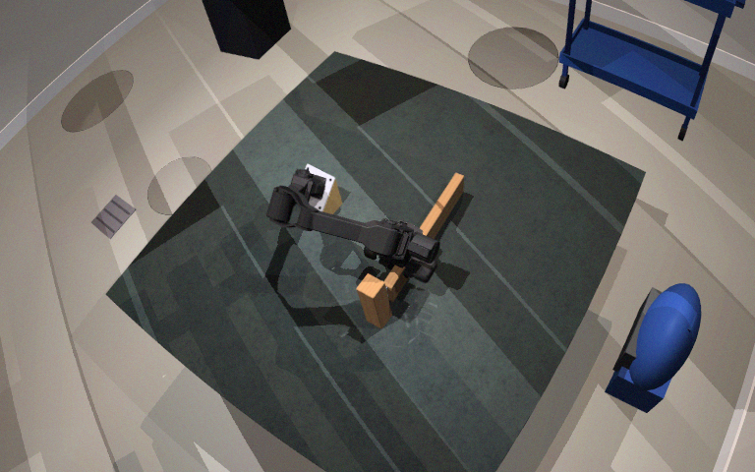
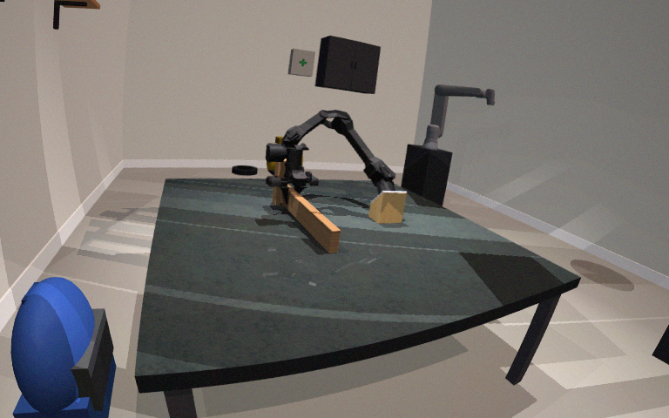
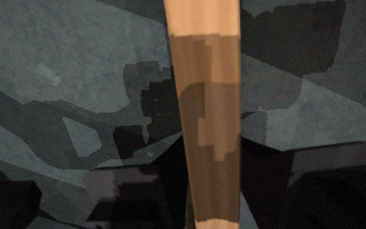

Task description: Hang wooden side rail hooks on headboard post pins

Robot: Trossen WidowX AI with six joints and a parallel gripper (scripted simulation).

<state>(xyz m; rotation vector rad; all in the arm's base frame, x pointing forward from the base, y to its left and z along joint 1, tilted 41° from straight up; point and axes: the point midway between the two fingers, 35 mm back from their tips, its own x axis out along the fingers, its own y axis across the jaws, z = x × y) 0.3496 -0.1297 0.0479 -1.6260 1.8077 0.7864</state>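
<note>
The wooden side rail (image 1: pixel 445 203) (image 2: pixel 315 221) (image 3: pixel 210 95) slants across the middle of the table. Its far end rests on the table top, and its other end is raised against the upright wooden headboard post (image 1: pixel 372 297) (image 2: pixel 277 197). My gripper (image 1: pixel 401 265) (image 2: pixel 292 185) is shut on the rail right next to the post, reaching down from above. In the wrist view the rail runs straight up the middle between the dark fingers. The steel hooks and the pins in the post's slot are hidden by the gripper and the rail.
The arm's base sits on a wooden block with a white plate (image 1: pixel 332 196) (image 2: pixel 388 206) behind the rail. The dark table (image 1: pixel 529 266) (image 2: pixel 246 295) stands in a room with a black cabinet (image 1: pixel 245 25) (image 2: pixel 426 172), a blue cart (image 1: pixel 629 61) and a blue rounded object (image 1: pixel 665 333) (image 2: pixel 46 340) on the floor.
</note>
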